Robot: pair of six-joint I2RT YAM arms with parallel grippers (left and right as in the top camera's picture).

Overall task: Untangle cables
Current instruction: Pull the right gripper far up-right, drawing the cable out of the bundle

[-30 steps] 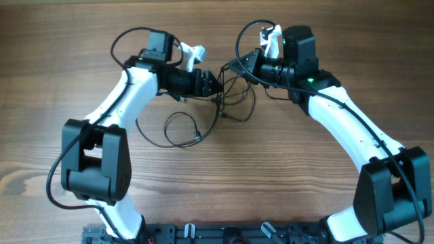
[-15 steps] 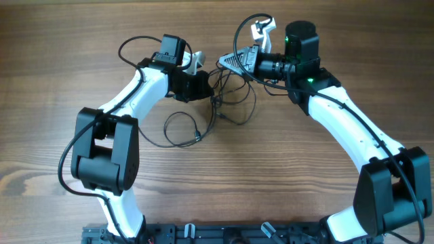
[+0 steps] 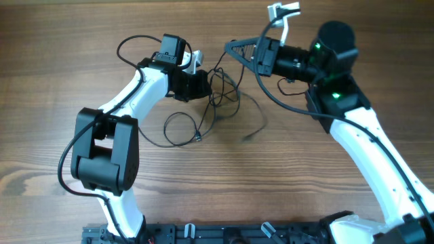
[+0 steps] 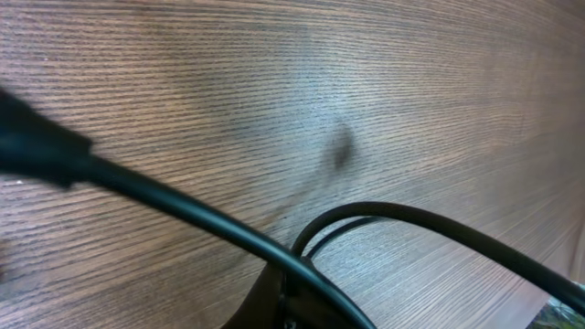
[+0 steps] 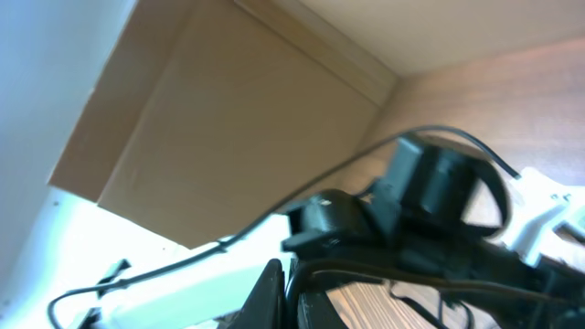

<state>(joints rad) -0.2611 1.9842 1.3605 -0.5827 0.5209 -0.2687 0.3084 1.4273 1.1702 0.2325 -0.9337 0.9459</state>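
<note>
The cables are thin black cords tangled on the wooden table between my two arms. One loose loop lies toward the front left, and a strand trails right to a free end. My left gripper sits low at the tangle's left edge, shut on a cord. In the left wrist view the cord runs into the closed tips. My right gripper is raised behind the tangle, shut on a cord that is pinched at its tips.
A black rail runs along the table's front edge between the arm bases. Thicker black wires loop off each wrist. The right wrist view looks across at the left arm and a brown panel behind it.
The left gripper lowered and closed on the tangle. The right arm lifted nearly straight up with its cord, drawing a strand out to the right.
</note>
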